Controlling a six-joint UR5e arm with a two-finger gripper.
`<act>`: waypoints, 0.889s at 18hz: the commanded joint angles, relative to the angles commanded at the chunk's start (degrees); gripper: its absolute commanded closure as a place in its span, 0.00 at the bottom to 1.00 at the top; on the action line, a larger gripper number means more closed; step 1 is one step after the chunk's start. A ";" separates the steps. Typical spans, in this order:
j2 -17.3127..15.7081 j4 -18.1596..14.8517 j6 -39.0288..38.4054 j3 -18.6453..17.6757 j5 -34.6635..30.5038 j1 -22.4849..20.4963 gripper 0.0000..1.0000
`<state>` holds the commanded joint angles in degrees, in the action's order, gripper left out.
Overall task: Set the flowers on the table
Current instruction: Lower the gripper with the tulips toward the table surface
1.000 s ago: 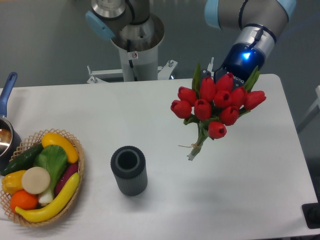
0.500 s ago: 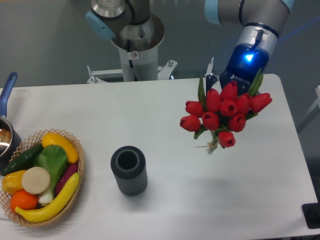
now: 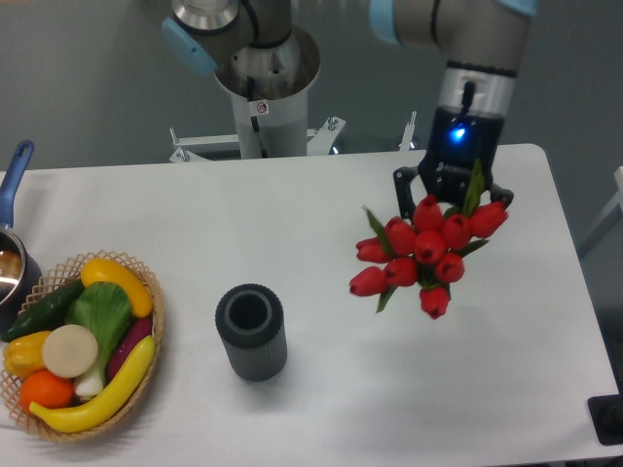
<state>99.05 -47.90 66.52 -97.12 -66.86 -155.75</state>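
Observation:
A bunch of red tulips, the flowers (image 3: 424,249), hangs in the air over the right half of the white table (image 3: 321,214), blooms facing up toward the camera. Their stems are hidden beneath the heads. My gripper (image 3: 450,197) comes down from the back and is shut on the flowers; its fingertips are covered by the blooms and leaves.
A dark grey ribbed cylinder vase (image 3: 251,331) stands upright left of the bunch. A wicker basket (image 3: 154,302) of plastic fruit and vegetables sits at the front left. A pot with a blue handle (image 3: 14,175) is at the left edge. The robot base (image 3: 261,88) is behind.
The wrist has turned and shifted slightly left. The bunch swung with it, so the stems and twine that showed below the heads are now hidden.

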 joint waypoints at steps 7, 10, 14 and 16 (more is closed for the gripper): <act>4.30 -0.18 6.77 -1.67 -17.58 4.48 0.56; 6.50 -0.18 9.93 -1.58 -22.77 5.01 0.56; 9.58 -0.09 15.03 -1.41 -29.36 4.75 0.56; 12.11 -0.26 15.57 0.25 -31.66 4.31 0.56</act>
<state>111.17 -48.16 82.09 -96.87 -98.52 -151.43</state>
